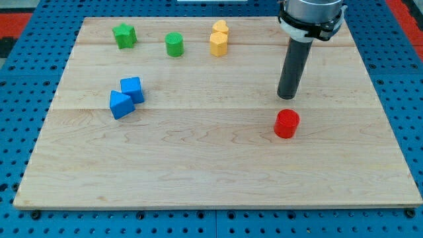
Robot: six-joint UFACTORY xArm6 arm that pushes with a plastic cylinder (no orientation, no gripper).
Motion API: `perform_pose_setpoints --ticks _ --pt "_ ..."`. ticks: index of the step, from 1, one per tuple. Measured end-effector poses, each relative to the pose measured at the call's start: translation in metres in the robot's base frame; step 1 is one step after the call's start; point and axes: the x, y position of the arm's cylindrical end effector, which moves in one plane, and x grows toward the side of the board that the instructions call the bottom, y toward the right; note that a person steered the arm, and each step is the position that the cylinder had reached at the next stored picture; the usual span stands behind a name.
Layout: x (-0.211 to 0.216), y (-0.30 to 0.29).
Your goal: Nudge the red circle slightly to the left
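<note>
A pale wooden board (198,165) lies on a blue perforated surface (26,59)

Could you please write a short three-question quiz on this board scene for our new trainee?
1. True or false: my tip touches the red circle.
2. How many blue blocks lie on the board?
3. Which block stands nearest the green circle? A) green star B) yellow hexagon C) red circle

Key:
1. False: my tip stands just above the red circle in the view, with a gap of bare wood between.
2. Two: a blue cube and a blue block, touching, at the view's left.
3. B
</note>
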Motion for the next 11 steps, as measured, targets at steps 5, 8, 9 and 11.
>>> perform_pose_setpoints --ticks 5,8,9,11 --pt "0.066 0.064" --pt "0.088 0.046" --pt "0.088 0.044" --pt "0.088 -0.003"
